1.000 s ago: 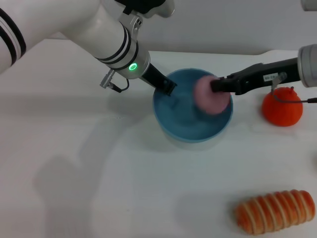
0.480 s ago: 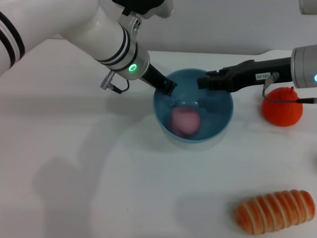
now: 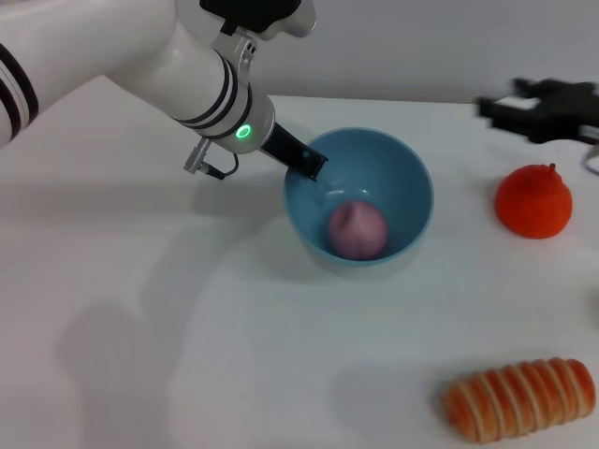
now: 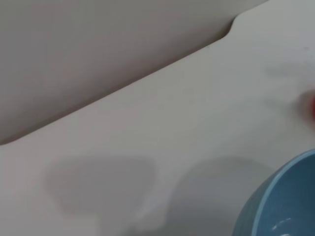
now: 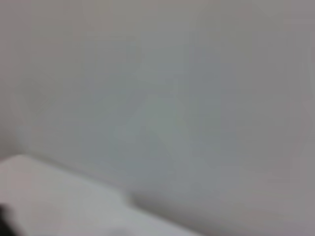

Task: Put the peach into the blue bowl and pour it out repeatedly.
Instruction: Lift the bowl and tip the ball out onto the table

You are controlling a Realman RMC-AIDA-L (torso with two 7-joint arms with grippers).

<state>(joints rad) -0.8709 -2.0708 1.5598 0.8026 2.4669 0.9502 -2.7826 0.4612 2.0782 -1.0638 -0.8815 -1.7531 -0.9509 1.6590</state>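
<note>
Bright, even light falls on the white table. The left arm's soft shadow lies toward 7 o'clock in the head view. At 2 o'clock the right gripper smears with motion blur. The right wrist view is wholly out of focus.

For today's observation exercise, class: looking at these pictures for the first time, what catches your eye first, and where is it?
The blue bowl at the table's middle draws the eye, with the pink peach lying loose inside it. The left pincer grips the bowl's rim on the robot's left side. Off to the robot's right, the right pincer hangs above the table, near an orange-red fruit, and a striped bread roll lies nearer the camera.
</note>
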